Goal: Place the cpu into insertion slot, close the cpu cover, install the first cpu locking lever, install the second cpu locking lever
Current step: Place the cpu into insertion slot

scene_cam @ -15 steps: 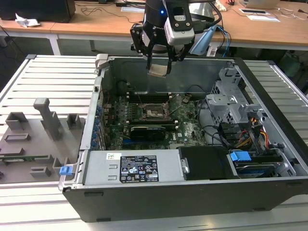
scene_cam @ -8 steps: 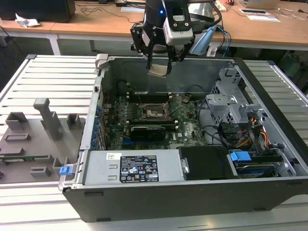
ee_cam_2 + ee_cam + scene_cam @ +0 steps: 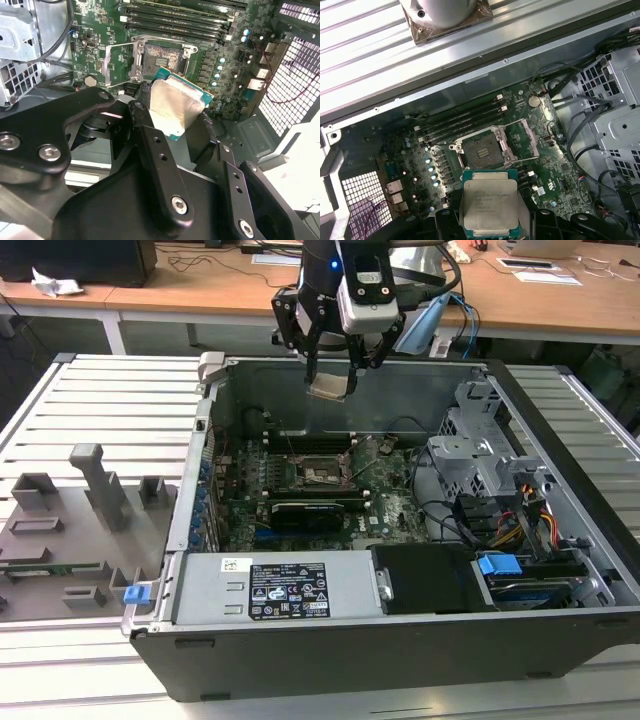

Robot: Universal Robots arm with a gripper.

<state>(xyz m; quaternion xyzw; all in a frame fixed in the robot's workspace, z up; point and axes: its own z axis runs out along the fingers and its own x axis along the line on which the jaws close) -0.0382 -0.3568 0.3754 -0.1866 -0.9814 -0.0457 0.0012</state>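
Grey slatted table (image 3: 100, 400) carries a fixture tray (image 3: 70, 530) at the exterior view's left, well apart from the work. Beside it lies the open computer case (image 3: 330, 660) with the green board (image 3: 400, 510) facing up. Above the board and clear of it, the gripper (image 3: 336, 368) clamps its fingers on opposite edges of the cpu (image 3: 331, 387), probably to leave the underside free for seating. Below, the insertion slot (image 3: 484, 150) lies with its pin field exposed. The cpu cover (image 3: 529, 141) is swung aside, leaving the opening unobstructed. Memory slots (image 3: 460, 120) border one edge; the drive cage (image 3: 480, 455) stands apart at the exterior view's right.
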